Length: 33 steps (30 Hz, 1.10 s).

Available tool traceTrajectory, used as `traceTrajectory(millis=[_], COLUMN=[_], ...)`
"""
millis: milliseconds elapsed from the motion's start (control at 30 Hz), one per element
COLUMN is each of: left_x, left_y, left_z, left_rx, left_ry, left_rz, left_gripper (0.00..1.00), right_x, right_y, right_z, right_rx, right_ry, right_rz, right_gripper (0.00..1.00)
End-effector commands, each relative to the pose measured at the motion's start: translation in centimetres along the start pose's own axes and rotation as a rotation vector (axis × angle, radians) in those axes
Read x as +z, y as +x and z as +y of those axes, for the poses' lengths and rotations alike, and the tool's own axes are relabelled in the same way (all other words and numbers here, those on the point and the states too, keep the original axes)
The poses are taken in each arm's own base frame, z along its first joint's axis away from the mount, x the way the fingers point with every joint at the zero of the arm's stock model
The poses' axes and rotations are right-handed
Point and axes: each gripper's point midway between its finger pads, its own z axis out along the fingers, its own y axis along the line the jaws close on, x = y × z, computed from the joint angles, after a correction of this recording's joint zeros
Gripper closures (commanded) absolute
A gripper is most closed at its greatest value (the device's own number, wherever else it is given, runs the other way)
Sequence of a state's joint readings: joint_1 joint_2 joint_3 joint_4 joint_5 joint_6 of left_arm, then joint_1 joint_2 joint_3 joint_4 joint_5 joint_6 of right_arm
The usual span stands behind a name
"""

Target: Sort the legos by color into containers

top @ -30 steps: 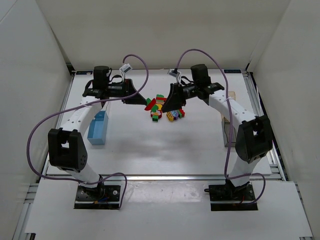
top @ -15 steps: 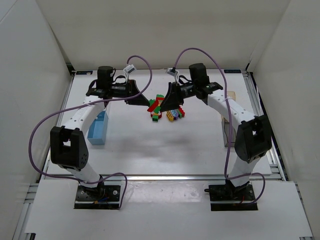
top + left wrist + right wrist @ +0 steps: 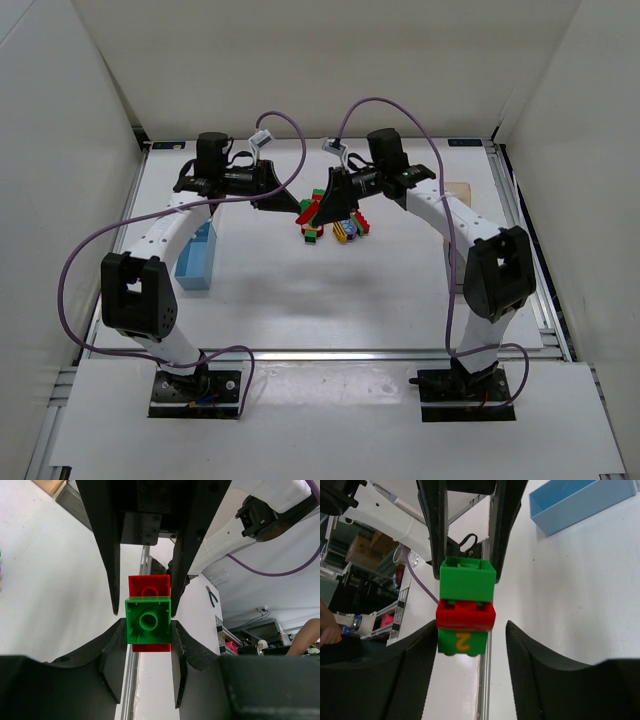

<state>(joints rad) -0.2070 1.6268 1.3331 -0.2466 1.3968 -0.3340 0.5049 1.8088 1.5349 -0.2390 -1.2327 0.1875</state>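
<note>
A green-red-green lego stack (image 3: 466,605), its end brick marked with a yellow 2, hangs above the table between both grippers. My left gripper (image 3: 148,630) is shut on the stack's green end brick (image 3: 148,620), with a red brick (image 3: 149,586) behind it. My right gripper (image 3: 472,630) is open around the other end; one finger is near the brick and a clear gap separates the other. From above, the left gripper (image 3: 292,204) and right gripper (image 3: 324,202) meet nose to nose over the held stack (image 3: 310,208). More legos (image 3: 340,228) lie in a mixed pile just below.
A light blue container (image 3: 197,255) stands beside the left arm and also shows as the blue box (image 3: 580,502) in the right wrist view. A tan container (image 3: 457,189) sits at the far right. Purple cables arch over both arms.
My right gripper has slid left and now straddles the stack held by the left gripper. The left gripper has edged right and kept its grip.
</note>
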Motion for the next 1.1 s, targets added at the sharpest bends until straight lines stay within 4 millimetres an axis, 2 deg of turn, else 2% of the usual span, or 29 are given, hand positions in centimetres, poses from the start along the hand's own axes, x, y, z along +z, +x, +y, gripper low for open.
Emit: traceTrajectory(millis=[0,33,67,167,200,267,300,333,433,567,667,700,733,800,833,900,933,1067], left_x=[0.2,0.2,0.2,0.2,0.2,0.1,0.0,-0.1,-1.0,-3.2,-4.4,-5.4,-6.3,-8.6,-10.6,-12.9,-14.6,-17.6], left_y=[-0.4,-0.4,-0.3,-0.2,-0.1,-0.3,-0.5,-0.6,-1.5,-4.3,-5.7,-5.7,-6.1,-5.1,-5.1,-3.5,-3.1,-0.8], left_z=[-1.4,-1.5,-1.4,-1.2,-1.2,-1.1,-0.8,-0.6,0.5,1.5,2.5,3.0,4.2,5.7,7.5,8.4,9.4,10.9], left_rx=[0.057,0.06,0.06,0.057,0.063,0.072,0.072,0.079,0.069,0.124,0.152,0.114,0.148,0.073,0.116,0.08,0.082,0.027], left_ry=[0.034,0.034,0.031,0.03,0.03,0.021,0.0,-0.013,-0.082,-0.195,-0.271,-0.321,-0.405,-0.567,-0.743,-0.921,-1.038,-1.234], left_rz=[0.009,0.009,0.008,0.01,0.01,0.004,-0.004,-0.012,-0.059,-0.188,-0.233,-0.241,-0.257,-0.253,-0.256,-0.226,-0.219,-0.176], left_gripper=[0.87,0.87,0.86,0.87,0.87,0.87,0.87,0.88,0.88,0.88,0.88,0.89,0.89,0.9,0.9,0.9,0.9,0.9], right_x=[0.3,0.3,0.3,0.5,0.4,0.3,0.2,0.0,-0.7,-2.6,-4.2,-5.0,-5.5,-6.5,-7.3,-8.8,-9.3,-11.4], right_y=[-1.5,-1.6,-1.6,-1.4,-1.3,-0.9,-0.7,-0.5,0.9,3.9,5.3,5.3,5.6,5.8,5.9,5.7,5.7,5.7], right_z=[1.0,1.2,1.1,1.2,1.3,1.5,1.6,1.8,1.9,2.2,1.8,1.6,1.2,0.8,0.3,-0.3,-0.7,-1.8], right_rx=[-0.063,-0.066,-0.066,-0.064,-0.062,-0.065,-0.069,-0.104,-0.086,-0.093,-0.091,-0.092,-0.086,-0.103,-0.099,-0.106,-0.101,-0.091], right_ry=[-0.019,-0.022,-0.024,-0.03,-0.033,-0.027,-0.02,-0.014,0.005,0.052,0.11,0.133,0.159,0.199,0.238,0.287,0.311,0.385], right_rz=[-0.009,-0.01,-0.009,-0.004,-0.002,0.006,0.01,0.012,0.025,0.044,0.044,0.036,0.037,0.028,0.024,0.005,0.001,-0.029], right_gripper=[0.41,0.44,0.53,0.71,0.81,0.9,0.98,1.0,1.0,1.0,1.0,1.0,1.0,1.0,1.0,1.0,1.0,1.0])
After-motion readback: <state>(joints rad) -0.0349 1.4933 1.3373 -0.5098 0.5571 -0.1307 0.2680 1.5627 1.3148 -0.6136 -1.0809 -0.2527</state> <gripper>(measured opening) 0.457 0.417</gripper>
